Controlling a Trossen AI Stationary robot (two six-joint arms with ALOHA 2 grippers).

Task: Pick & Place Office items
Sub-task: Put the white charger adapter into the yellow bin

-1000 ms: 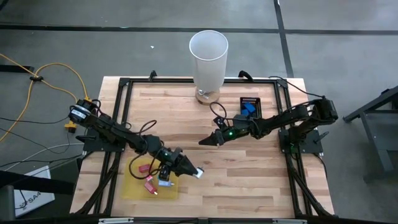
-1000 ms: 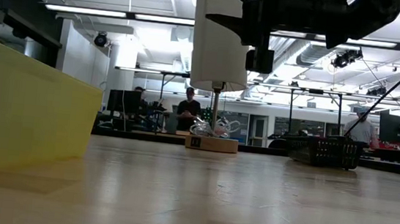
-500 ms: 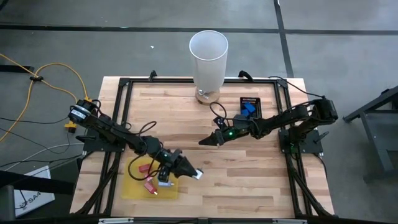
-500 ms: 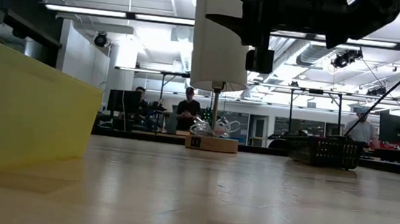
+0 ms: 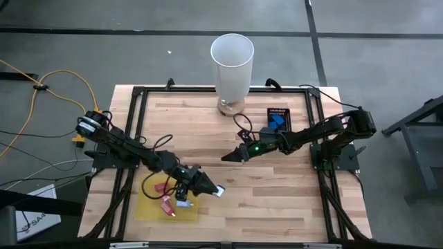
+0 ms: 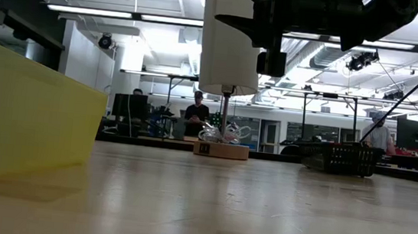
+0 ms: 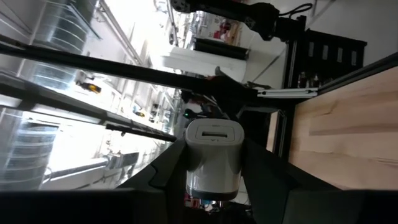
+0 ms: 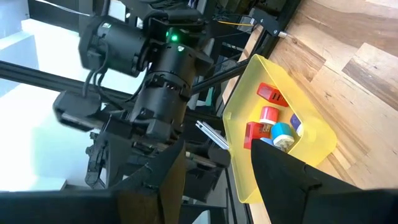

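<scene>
My left gripper (image 5: pixel 213 189) is above the table, just right of the yellow tray (image 5: pixel 149 207), and is shut on a whitish blocky office item (image 7: pixel 213 155). In the tray lie red pieces (image 8: pixel 272 94), a red-and-white round one (image 8: pixel 268 115) and a blue one (image 8: pixel 283 134). My right gripper (image 5: pixel 224 158) is over the table's middle, open, with nothing between its fingers. Another blue piece (image 5: pixel 277 122) lies in the small black tray (image 5: pixel 277 111) at the far right. My left gripper pinches the whitish item by its two opposite sides (image 7: pixel 190 163) between its two fingers (image 7: pixel 163 180). The fingers lie about level and point toward the table's right edge. The item's end (image 5: pixel 220 192) sticks out past the fingertips, and the item is clear of the table.
A tall white cylinder (image 5: pixel 232 62) stands on a wooden base (image 6: pixel 221 150) at the far edge's middle. Black frame rails (image 5: pixel 138 111) run along the table's sides. Bare wood (image 5: pixel 277 200) lies toward the near right. People are in the room behind (image 6: pixel 196 114).
</scene>
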